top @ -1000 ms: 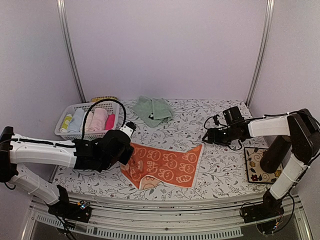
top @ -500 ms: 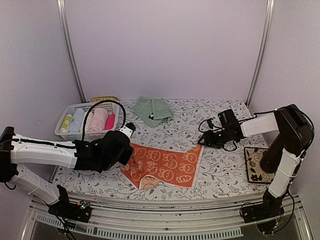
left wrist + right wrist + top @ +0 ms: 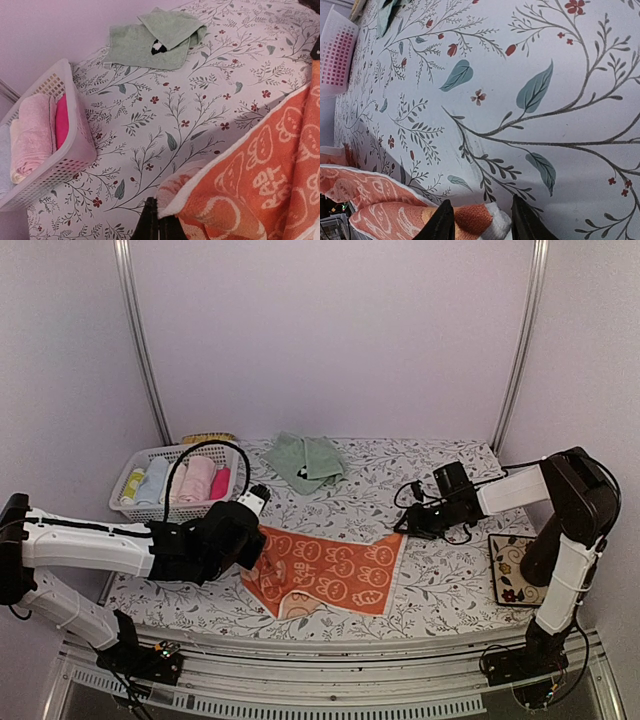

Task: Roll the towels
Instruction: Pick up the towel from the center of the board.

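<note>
1. Towels first: the orange towel lies spread flat near the front middle of the floral tablecloth, cream bunny faces up. The green towel sits loosely folded at the back, well apart from it.
2. Overhead, the left arm covers the orange towel's left edge, so the grip there is hidden. The left wrist view settles it: the left gripper is closed tight, pinching the white-edged corner, which lifts off the tablecloth and curls over.
3. Over to the right wrist view: the right gripper has one finger on each side of the orange towel's far right corner, and bunched orange-and-white fabric fills the gap. Whether it is truly clamped, I can't tell. From above it's just a dark claw at that pointed corner.
4. The left wrist camera also gives the green towel up close: pale mint, top flap folded over, with a small black-and-white mark showing.
5. Around them: a white lattice basket at back left holds rolled cloths, pink and pale. A patterned tile lies at the right edge, beside the right arm.
</note>
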### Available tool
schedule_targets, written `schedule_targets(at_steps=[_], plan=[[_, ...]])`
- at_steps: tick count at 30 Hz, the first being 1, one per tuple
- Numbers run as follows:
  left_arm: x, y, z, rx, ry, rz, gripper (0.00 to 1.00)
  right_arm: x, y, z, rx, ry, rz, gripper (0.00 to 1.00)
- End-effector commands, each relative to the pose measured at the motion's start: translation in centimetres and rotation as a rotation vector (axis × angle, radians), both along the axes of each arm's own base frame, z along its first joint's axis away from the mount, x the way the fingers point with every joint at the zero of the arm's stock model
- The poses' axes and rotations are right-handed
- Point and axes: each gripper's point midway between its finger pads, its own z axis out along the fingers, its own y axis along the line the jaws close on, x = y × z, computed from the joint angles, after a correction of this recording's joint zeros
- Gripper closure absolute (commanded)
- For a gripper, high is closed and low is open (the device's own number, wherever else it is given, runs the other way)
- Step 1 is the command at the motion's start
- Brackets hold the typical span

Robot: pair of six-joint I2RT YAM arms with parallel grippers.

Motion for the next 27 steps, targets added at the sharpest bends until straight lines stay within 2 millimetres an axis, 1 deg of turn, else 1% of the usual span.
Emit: schedule_targets(at_steps=[1, 5, 6, 8, 11, 14, 18, 20, 22, 24, 25, 27], plan=[[0.4, 0.5, -0.4, -0.002, -0.003, 0.014, 1.00, 0.8, 0.9, 0.3, 0.038, -0.007, 0.012, 0.65], [0.5, 0.6, -0.5, -0.001, -0.001, 0.017, 1.00, 1.2, 0.7, 1.0, 0.026, -0.030, 0.010, 0.78], [0.5, 0.6, -0.4, -0.002, -0.002, 0.017, 1.00, 1.3, 0.7, 1.3, 0.021, -0.036, 0.008, 0.80], [0.6, 0.7, -0.3, -0.003, -0.003, 0.020, 1.00, 1.6, 0.5, 1.8, 0.005, -0.050, 0.005, 0.89], [0.7, 0.7, -0.1, -0.003, -0.006, 0.025, 1.00, 1.9, 0.2, 2.9, -0.018, -0.084, 0.007, 0.96], [0.8, 0.7, 0.2, -0.003, -0.010, 0.033, 1.00, 2.0, -0.1, 4.1, -0.038, -0.117, 0.013, 0.97], [1.0, 1.0, 1.4, -0.009, -0.025, 0.054, 1.00, 1.7, -0.2, 6.5, -0.050, -0.178, 0.031, 0.98], [1.0, 1.1, 2.2, -0.027, -0.035, 0.061, 1.00, 1.3, -0.2, 8.1, -0.082, -0.217, 0.042, 0.98], [0.8, 1.1, 3.4, -0.057, -0.049, 0.057, 1.00, 0.9, -0.5, 9.7, -0.149, -0.269, 0.046, 0.98], [0.7, 1.2, 4.3, -0.077, -0.060, 0.056, 1.00, 0.2, -0.6, 11.5, -0.205, -0.318, 0.056, 0.98], [0.6, 1.3, 5.0, -0.093, -0.070, 0.057, 1.00, -0.2, -0.9, 12.7, -0.231, -0.348, 0.053, 0.98], [0.3, 1.6, 6.0, -0.113, -0.082, 0.059, 1.00, -1.1, -1.5, 14.2, -0.279, -0.385, 0.052, 0.98]])
